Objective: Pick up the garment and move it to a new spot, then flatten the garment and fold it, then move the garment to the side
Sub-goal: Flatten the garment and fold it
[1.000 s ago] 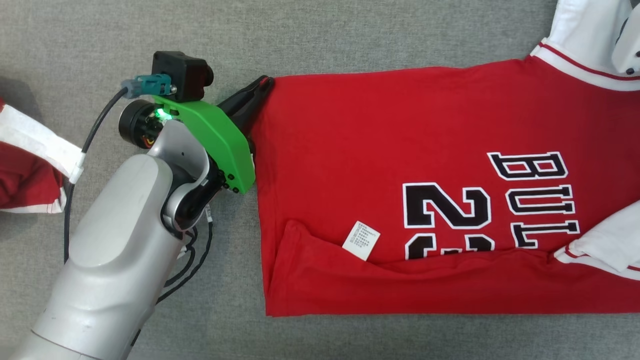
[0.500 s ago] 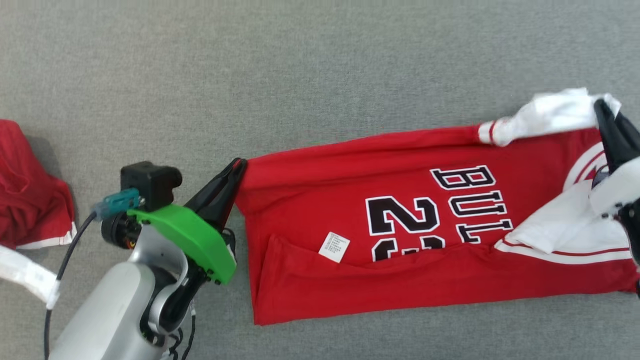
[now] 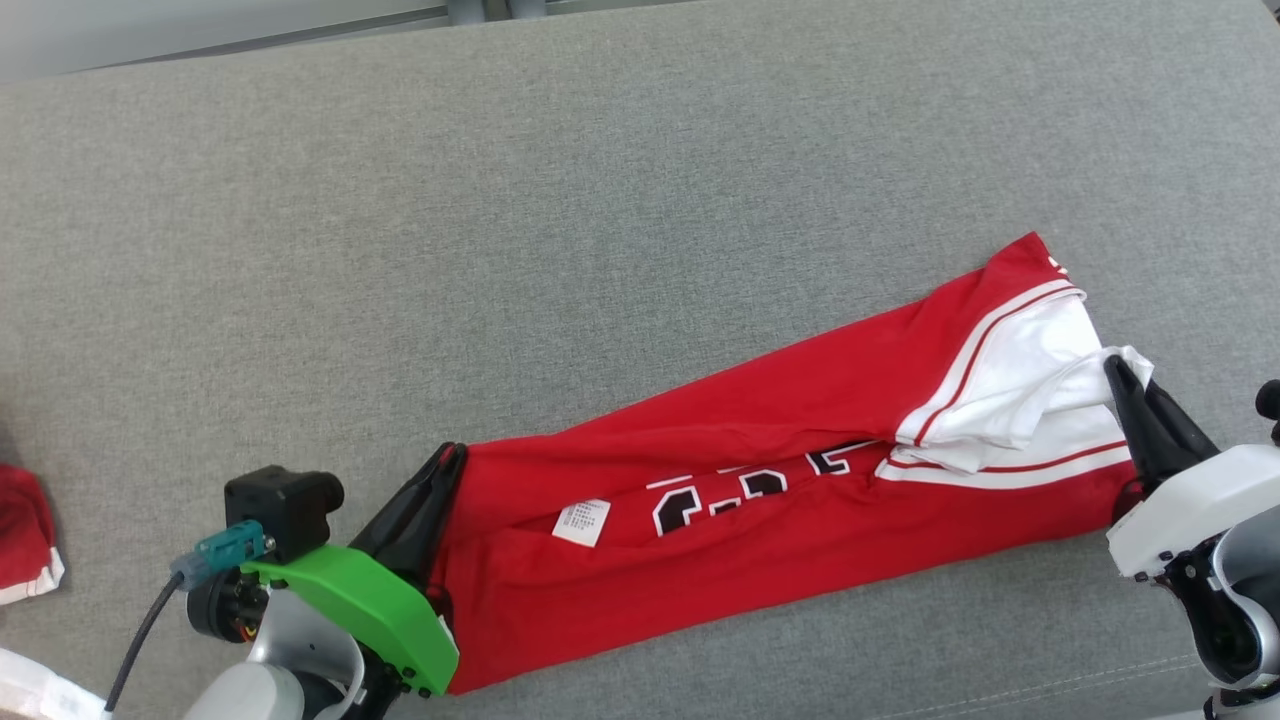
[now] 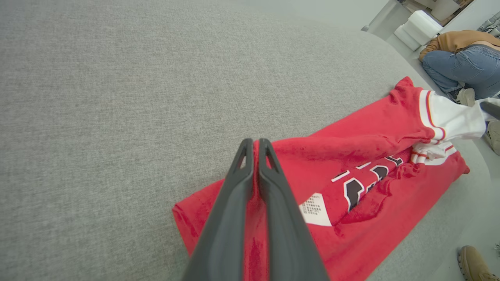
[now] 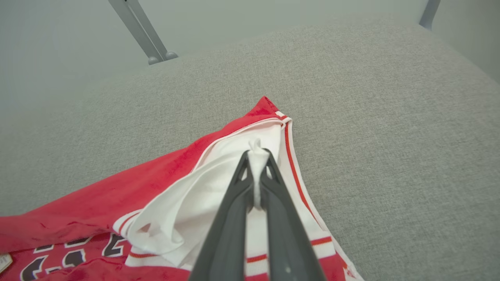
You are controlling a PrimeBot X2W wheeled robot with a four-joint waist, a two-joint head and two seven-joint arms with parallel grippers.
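Rumpled red jersey (image 3: 760, 570), long band on woven grey surface (image 3: 600, 250)

I see bright, even, diffuse lighting; shadows beside the garment (image 3: 760, 540) are faint and soft. Both wrist views curve at the edges, and far backgrounds blur.

The garment (image 3: 760, 575) is bright red; its sleeves (image 3: 1020, 390) are white, edged with thin red stripes; its numerals (image 3: 742, 493) are black, outlined in white; the label (image 3: 582, 522) is white with fine dark print; the surface (image 3: 500, 250) is mottled grey; the wrist guard (image 3: 360, 610) is vivid green.
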